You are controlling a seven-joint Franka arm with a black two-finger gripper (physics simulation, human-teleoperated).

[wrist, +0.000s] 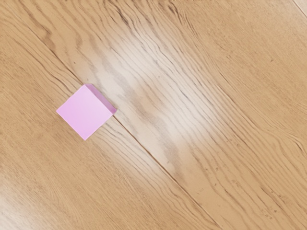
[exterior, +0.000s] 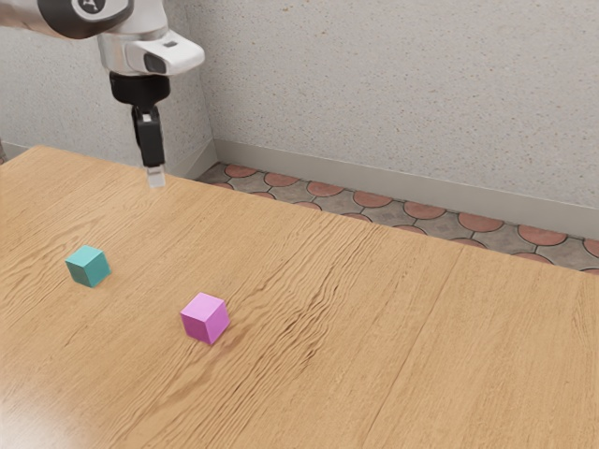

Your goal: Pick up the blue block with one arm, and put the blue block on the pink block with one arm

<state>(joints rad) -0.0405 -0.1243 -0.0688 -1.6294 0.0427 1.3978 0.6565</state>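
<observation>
Blue-green cube block sits on the light wooden table, toward the exterior view's left, untouched. Pink cube block also rests on the table, near it to the exterior view's right and closer to the camera, the two apart. Black two-finger gripper hangs pointing down, high above the table's far edge, well apart from both cubes. It's seen side-on, so can't tell how wide it's open; no block in it. Wrist view has the pink cube on wood grain.
</observation>
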